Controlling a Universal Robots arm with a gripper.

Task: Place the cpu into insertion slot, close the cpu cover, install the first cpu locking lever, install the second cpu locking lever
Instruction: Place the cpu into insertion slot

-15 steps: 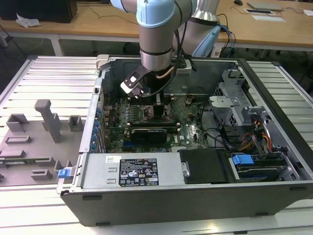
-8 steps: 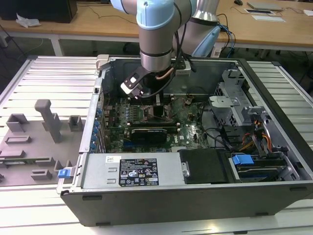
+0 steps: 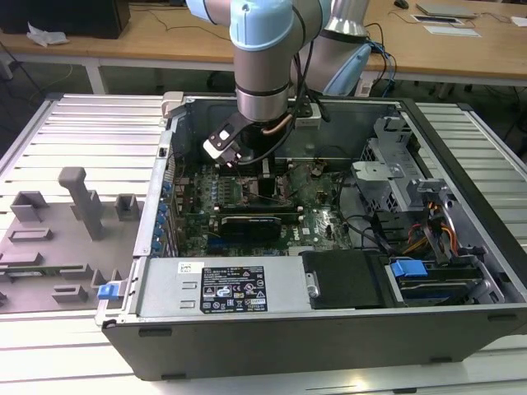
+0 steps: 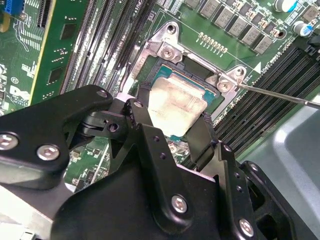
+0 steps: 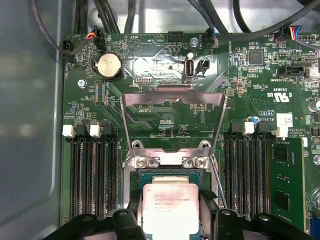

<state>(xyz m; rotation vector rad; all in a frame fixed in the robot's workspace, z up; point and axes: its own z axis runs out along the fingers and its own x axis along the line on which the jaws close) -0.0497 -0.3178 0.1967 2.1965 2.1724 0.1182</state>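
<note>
We see a ribbed grey metal table (image 3: 82,132) under soft, even light. Behind it stand wooden desks (image 3: 165,37) on white legs; one carries a black box (image 3: 66,16) and crumpled white paper (image 3: 45,34), another flat grey devices (image 3: 449,12). Grey-green floor (image 3: 148,78) shows beneath.

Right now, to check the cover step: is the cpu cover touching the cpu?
Apart. In the first wrist view the cpu cover stands swung open, away from the cpu.
</note>
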